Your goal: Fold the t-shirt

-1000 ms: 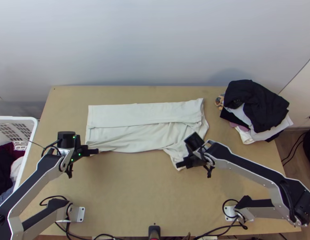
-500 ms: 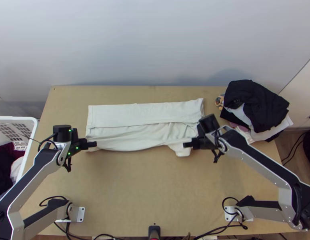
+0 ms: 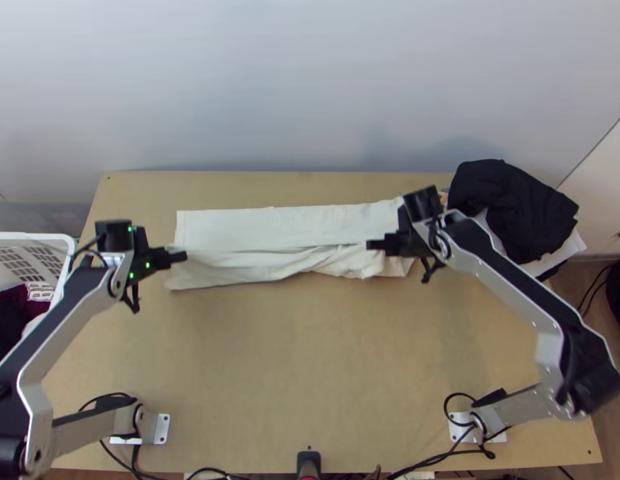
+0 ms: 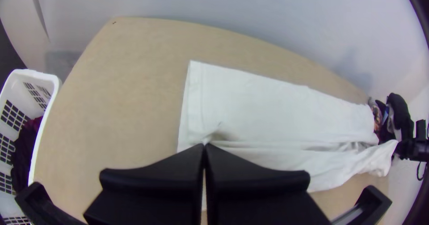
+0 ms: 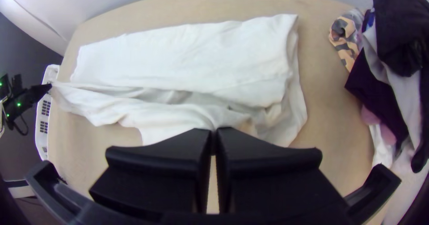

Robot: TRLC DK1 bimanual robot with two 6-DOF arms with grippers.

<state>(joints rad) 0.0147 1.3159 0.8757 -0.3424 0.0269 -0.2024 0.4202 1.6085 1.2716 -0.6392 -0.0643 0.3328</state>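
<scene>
T-shirt edge [image 3: 246, 276], left claw [image 3: 184, 257] and right claw [image 3: 370, 244] have moved farther back.

T-shirt [image 3: 270, 228]: white, plain. Left gripper [image 3: 180, 257] and right gripper [image 3: 374, 244]: both are black. Arms: silver-grey links alternate with black; small lights [image 3: 147, 265] on the left one glow green. Table [image 3: 254, 376]: light tan. Wall [image 3: 310, 80]: pale blue-grey. Basket [image 3: 38, 236]: white; the cloth inside [image 3: 39, 302] shows maroon. Garment on top of the pile [image 3: 510, 200]: black. Lower in the pile, patterned cloth [image 5: 345, 39]: orange with dark blotches, turning grey at one end; small piece [image 5: 387, 134]: pink
</scene>
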